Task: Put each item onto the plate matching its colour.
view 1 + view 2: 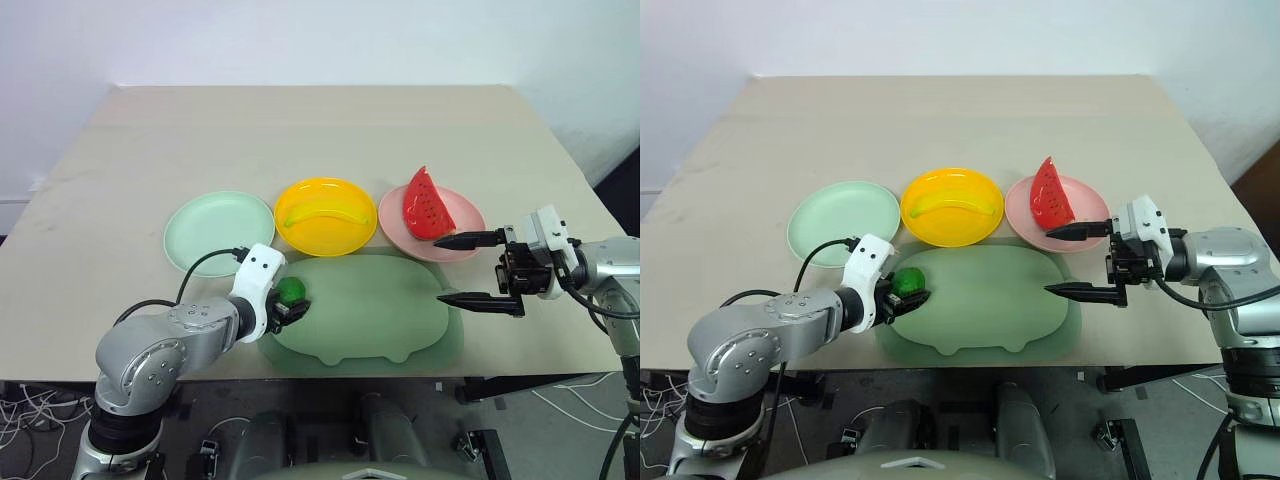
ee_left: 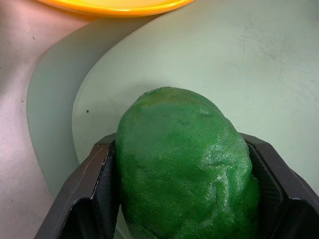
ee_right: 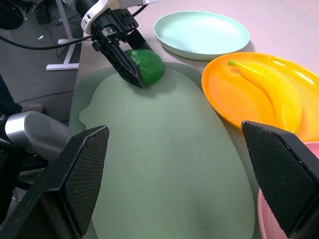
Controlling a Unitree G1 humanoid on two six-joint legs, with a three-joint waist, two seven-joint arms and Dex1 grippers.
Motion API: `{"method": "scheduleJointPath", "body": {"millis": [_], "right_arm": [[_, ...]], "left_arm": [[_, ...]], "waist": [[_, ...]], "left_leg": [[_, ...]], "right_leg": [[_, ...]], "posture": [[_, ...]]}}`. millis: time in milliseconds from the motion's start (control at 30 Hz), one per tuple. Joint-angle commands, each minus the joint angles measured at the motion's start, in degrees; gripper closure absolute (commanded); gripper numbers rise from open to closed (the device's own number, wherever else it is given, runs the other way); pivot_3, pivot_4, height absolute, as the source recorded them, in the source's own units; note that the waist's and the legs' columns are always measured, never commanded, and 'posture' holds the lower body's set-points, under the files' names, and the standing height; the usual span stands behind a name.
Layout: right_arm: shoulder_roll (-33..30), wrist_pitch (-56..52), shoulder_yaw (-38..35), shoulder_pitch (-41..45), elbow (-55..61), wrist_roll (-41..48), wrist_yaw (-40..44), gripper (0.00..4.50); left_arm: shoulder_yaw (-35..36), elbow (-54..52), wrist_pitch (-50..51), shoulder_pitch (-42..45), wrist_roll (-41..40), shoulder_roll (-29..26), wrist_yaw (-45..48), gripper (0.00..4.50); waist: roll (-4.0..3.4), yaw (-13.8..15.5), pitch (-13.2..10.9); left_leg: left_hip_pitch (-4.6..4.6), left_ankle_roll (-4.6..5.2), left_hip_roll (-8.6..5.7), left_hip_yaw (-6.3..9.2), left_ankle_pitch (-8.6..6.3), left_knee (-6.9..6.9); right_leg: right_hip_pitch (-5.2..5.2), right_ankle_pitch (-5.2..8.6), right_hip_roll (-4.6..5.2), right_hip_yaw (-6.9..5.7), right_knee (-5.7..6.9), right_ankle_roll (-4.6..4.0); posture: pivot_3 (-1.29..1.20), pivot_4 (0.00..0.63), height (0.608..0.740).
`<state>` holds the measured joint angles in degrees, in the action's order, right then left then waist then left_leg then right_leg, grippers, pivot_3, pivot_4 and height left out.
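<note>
With two of the three items already sorted, I count the job as mostly done. Banana [image 1: 322, 214] lies in the yellow-orange plate [image 1: 300, 240]; watermelon wedge [image 1: 427, 204] stands on the pink plate [image 1: 462, 212]. Mint green plate [image 1: 190, 235] is bare.

Green vegetable [image 1: 291, 290] sits at the left end of the pale green pig-shaped board [image 1: 380, 310], not yet lifted as far as I can judge. My left gripper [image 1: 288, 308] has its two black fingers pressed against either side of it; the left wrist view shows both pads flush on the bumpy skin.

Right gripper [image 1: 470, 270] hangs above the board's right end, just beside the pink plate, jaws spread wide, holding nothing.

Left to do, as I read it: lift the vegetable and carry it to the mint plate near the left arm.
</note>
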<state>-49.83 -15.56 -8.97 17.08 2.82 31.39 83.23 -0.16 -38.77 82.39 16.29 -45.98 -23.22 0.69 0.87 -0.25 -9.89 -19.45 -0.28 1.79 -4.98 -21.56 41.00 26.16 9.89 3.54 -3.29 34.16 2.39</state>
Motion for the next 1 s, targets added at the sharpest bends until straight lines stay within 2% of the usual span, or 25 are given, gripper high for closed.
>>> {"method": "scheduleJointPath", "body": {"millis": [33,200,367,500,967,1000], "right_arm": [[0.57,0.79,0.10,1.12,1.01,0.56,-0.51,0.00],[1.24,0.90,0.65,1.67,0.81,0.58,-1.12,0.00],[1.86,-0.02,0.91,3.32,0.46,1.15,-1.99,0.00],[2.33,-0.04,1.41,4.42,0.23,1.19,-2.12,0.00],[2.60,1.13,0.98,4.24,-0.62,0.70,-1.69,0.00],[2.68,1.00,0.85,4.05,-0.30,0.87,-1.95,0.00]], "left_arm": [[3.15,1.09,-6.42,3.10,1.94,-2.15,4.27,1.66],[7.05,8.44,-16.87,7.10,6.00,-6.73,10.42,1.66],[8.79,22.97,-29.81,11.63,15.95,-11.42,11.98,1.66],[7.60,31.83,-37.69,10.89,22.04,-10.62,11.72,1.66],[6.92,39.00,-42.00,9.45,26.74,-7.42,16.40,1.66],[6.94,39.25,-41.63,9.56,26.70,-7.67,17.03,1.31]], "waist": [[0.01,0.03,0.00],[0.00,0.05,0.00],[0.01,0.38,-0.01],[0.01,0.87,-0.01],[0.04,0.92,-0.02],[0.04,0.95,-0.02]], "left_leg": [[0.00,-0.01,0.00,0.00,0.01,0.01],[-0.01,-0.04,-0.01,-0.01,0.02,0.01],[0.01,-0.03,-0.01,-0.03,0.02,0.00],[-0.02,-0.09,0.00,-0.10,0.06,-0.03],[-0.04,-0.08,0.03,-0.12,0.05,0.00],[-0.04,-0.07,0.03,-0.11,0.04,0.00]], "right_leg": [[0.00,0.00,0.00,-0.01,0.00,0.00],[0.02,0.01,-0.01,-0.02,0.00,-0.02],[0.02,0.00,-0.04,-0.02,-0.01,-0.01],[0.06,-0.09,-0.03,-0.03,-0.03,0.15],[0.09,-0.11,0.03,-0.05,0.00,0.18],[0.09,-0.11,0.03,-0.05,-0.01,0.18]], "posture": [[0.00,0.150,0.736],[0.00,0.150,0.736],[0.00,0.150,0.736],[0.00,0.150,0.736],[0.00,0.150,0.736],[0.00,0.150,0.736]]}}
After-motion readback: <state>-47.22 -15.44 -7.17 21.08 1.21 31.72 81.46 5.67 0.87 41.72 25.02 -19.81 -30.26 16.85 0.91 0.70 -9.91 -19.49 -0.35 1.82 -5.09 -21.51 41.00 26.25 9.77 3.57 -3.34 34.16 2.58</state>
